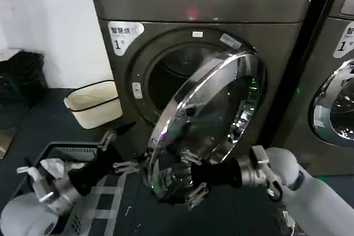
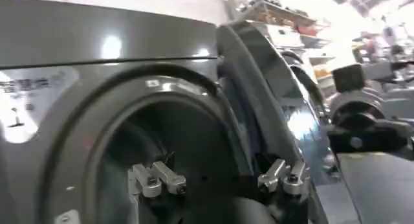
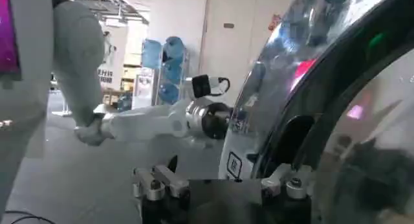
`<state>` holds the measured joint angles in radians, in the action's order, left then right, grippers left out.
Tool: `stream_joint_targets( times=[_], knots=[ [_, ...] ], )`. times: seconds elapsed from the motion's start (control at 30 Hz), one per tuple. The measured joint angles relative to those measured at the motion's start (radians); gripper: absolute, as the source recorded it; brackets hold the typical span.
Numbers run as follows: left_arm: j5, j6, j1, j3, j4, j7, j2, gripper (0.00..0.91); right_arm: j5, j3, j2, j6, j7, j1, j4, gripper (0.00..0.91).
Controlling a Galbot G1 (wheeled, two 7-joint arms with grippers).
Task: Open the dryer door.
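Dryer door (image 1: 213,109) swung partly open from the dryer (image 1: 199,20). Right pincer (image 1: 191,183), spread wide, touches its lower rim; left pincer (image 1: 119,150), also spread, holds nothing.

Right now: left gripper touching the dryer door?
Cannot tell. In the head view the left gripper sits at the dryer door rim edge; neither contact nor gap shows plainly.

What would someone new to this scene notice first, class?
The dryer door, chrome-rimmed with dark glass, stands swung partly open across the front of the dryer. The left gripper and the right gripper are open at its lower edge. A cream basket sits left of the dryer.
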<state>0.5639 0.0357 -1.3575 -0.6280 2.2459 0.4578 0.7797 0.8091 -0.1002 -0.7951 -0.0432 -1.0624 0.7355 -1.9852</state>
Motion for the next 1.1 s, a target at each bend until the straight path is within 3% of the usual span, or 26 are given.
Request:
stream_joint_targets(
  times=[0.53, 0.73, 1.1],
  knots=[
    [-0.023, 0.006, 0.209, 0.271, -0.025, 0.025, -0.054, 0.907, -0.017, -0.489, 0.037, 0.063, -0.031, 0.368, 0.02, 0.907],
    [-0.006, 0.019, 0.291, 0.378, -0.038, 0.044, -0.046, 0.907, -0.038, -0.724, -0.014, 0.108, 0.022, 0.567, 0.004, 0.907],
    [-0.033, 0.035, 0.446, 0.576, -0.071, 0.047, 0.012, 0.907, -0.092, -1.146, -0.173, 0.261, 0.121, 0.921, -0.022, 0.907]
  ],
)
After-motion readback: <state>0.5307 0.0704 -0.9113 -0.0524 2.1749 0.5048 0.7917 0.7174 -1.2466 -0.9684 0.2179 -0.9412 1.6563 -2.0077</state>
